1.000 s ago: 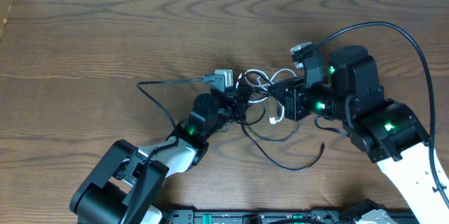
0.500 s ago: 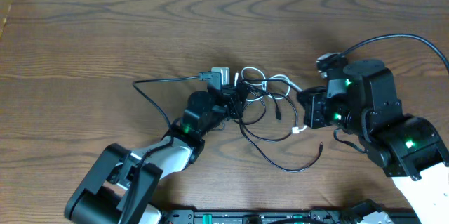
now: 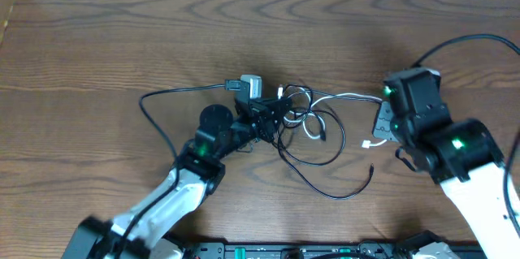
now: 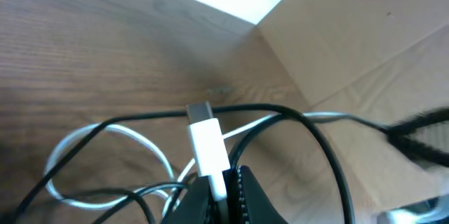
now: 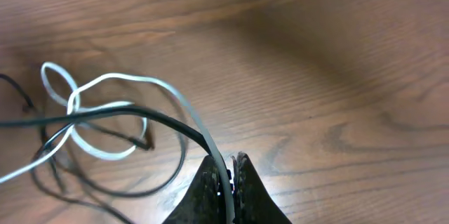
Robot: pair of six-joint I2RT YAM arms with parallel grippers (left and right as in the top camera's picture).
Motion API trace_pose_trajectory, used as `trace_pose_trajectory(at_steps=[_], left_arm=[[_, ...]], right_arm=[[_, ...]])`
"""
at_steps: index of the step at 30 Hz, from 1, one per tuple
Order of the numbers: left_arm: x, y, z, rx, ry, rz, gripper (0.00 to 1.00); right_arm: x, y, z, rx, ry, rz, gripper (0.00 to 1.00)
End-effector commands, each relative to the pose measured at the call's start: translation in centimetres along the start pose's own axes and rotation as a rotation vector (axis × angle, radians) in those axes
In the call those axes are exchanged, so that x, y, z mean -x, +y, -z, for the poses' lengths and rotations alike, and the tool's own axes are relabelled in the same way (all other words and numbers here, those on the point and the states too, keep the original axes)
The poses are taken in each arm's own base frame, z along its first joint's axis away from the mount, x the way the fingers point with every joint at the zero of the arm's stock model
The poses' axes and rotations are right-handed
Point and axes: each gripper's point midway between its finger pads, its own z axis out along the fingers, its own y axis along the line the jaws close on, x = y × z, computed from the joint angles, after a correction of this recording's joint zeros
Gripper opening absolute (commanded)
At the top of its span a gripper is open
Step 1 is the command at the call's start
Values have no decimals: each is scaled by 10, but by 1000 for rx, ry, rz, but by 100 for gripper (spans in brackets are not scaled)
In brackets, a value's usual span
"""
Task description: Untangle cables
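While both arms reached toward the middle of the wooden table (image 3: pixel 122 40), the two cables lay looped together in one loose knot between them, closer to the left arm. The left gripper (image 3: pixel 270 114) came in from the near left. Its wrist view showed the fingers pressed together on the white plug (image 4: pixel 208 147), which stood up out of the fingertips. A strand of the black cable (image 5: pixel 105 111) crossed just behind that plug, and a white loop lay to the plug's left.

The right gripper (image 3: pixel 380 119), to the right of the knot, pinched the white cable (image 5: pixel 133 76) partway along its length. From those fingers the cord ran left in a nearly straight line into the knot. A short white tail (image 3: pixel 370 144) lay just on the near side of this gripper. The black cable's wider loops spread over the table on the near side of the knot, and its free end (image 3: pixel 372 170) rested apart from both grippers.
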Motion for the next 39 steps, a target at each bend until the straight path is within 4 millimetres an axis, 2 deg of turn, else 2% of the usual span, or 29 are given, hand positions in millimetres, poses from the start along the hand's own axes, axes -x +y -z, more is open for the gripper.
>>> trace_pose_trajectory(at_steps=[1,5,14,15,16,17,18,19,20,21,22,23,24,27,28,30,32,35,39], left_arm=[[25,-19,14,-23,-66,-76,8],[38,-26,34,-5,-93,-108,8],[66,-15,85,110,-182,-132,8],[70,-14,90,120,-198,-133,7],[73,-13,95,128,-210,-133,8],[76,-12,99,139,-222,-132,7],[78,-8,104,158,-229,-126,8],[78,-6,106,169,-229,-120,8],[77,-2,108,182,-226,-112,8],[76,2,109,195,-221,-103,8],[75,5,109,204,-218,-97,8],[75,7,110,211,-215,-92,8],[74,9,111,217,-215,-88,8],[77,10,113,224,-225,-89,8],[78,11,113,225,-230,-90,8],[81,12,115,229,-240,-92,7],[84,13,116,232,-250,-94,8],[86,13,118,235,-260,-97,8],[94,8,123,228,-294,-116,8]], right_arm=[[8,-12,-18,-120,-11,-24,1],[5,-9,-46,-180,43,2,1],[-4,-16,-101,-268,162,-10,1],[-6,-17,-105,-275,177,-11,3],[-9,-18,-110,-277,197,-15,14],[-11,-18,-114,-276,214,-18,30],[-15,-18,-119,-273,240,-22,13],[-17,-18,-121,-272,250,-22,4],[-18,-17,-123,-273,256,-22,5],[-19,-17,-124,-272,258,-22,22],[-18,-16,-125,-270,255,-23,53],[-17,-16,-126,-269,253,-24,75],[-17,-16,-126,-268,252,-24,84],[-18,-10,-127,-237,260,-23,93],[-19,-1,-129,-183,277,-2,95],[-24,30,-130,-3,318,96,96],[-30,74,-123,271,347,273,99],[-39,112,-106,535,347,443,99],[-41,117,-105,553,330,501,99]])
